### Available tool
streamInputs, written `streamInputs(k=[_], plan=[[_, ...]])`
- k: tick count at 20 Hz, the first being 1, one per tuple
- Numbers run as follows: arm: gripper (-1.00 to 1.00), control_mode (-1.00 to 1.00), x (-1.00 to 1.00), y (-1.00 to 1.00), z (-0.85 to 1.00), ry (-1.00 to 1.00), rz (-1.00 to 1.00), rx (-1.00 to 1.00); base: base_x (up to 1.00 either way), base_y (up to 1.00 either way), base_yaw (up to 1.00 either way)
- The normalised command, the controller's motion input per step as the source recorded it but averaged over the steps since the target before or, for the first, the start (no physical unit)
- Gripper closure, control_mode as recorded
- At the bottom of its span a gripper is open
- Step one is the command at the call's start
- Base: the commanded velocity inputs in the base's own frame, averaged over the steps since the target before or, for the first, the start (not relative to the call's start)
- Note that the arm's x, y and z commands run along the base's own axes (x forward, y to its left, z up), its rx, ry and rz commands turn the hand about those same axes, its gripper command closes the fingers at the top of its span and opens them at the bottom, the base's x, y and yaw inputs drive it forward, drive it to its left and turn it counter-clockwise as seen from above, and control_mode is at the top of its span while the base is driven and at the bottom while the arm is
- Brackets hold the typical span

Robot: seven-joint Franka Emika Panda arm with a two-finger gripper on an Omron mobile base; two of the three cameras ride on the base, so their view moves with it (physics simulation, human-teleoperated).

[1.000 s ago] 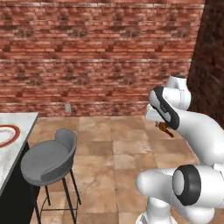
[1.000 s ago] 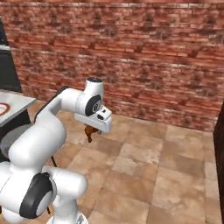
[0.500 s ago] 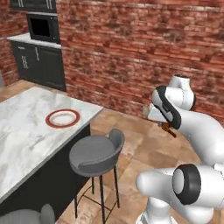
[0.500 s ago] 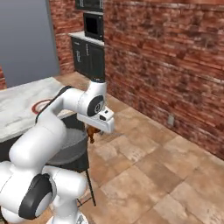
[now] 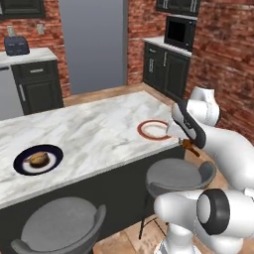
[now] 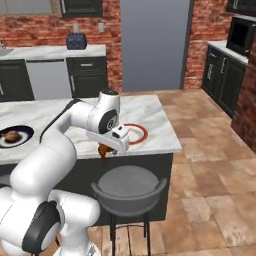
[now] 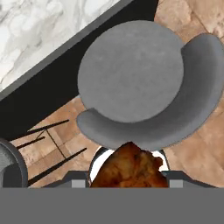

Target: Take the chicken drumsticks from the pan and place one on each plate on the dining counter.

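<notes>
Jaws clamp the reddish drumstick (image 7: pixel 127 167) above a grey stool (image 7: pixel 135 87); base views add both plates.

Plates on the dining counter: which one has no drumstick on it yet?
The red-rimmed plate, at the counter end nearest the arm, is bare. The dark-rimmed plate farther along already holds a golden drumstick.

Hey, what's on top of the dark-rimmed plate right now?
One golden-tan drumstick rests on the dark-rimmed plate at its white centre. The plate surface beneath it is covered, so cannot be seen.
</notes>
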Motion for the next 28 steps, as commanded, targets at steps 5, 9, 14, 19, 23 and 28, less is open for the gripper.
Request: streamInputs(k=[5, 9, 14, 19, 23, 28], plan=[[1.00, 1.00, 0.00, 0.00, 0.00, 0.00, 0.00, 0.00, 0.65, -0.32, 0.41], [1.00, 1.00, 0.00, 0.00, 0.00, 0.00, 0.00, 0.00, 0.31, -0.15, 0.09], [1.00, 1.00, 0.00, 0.00, 0.00, 0.00, 0.00, 0.00, 0.00, 0.00, 0.00], [1.00, 1.00, 0.00, 0.00, 0.00, 0.00, 0.00, 0.00, 0.00, 0.00, 0.00], [1.00, 1.00, 0.00, 0.00, 0.00, 0.00, 0.00, 0.00, 0.10, -0.03, 0.00], [1.00, -1.00, 0.46, -0.18, -0.10, 0.00, 0.00, 0.00, 0.16, -0.07, 0.00]])
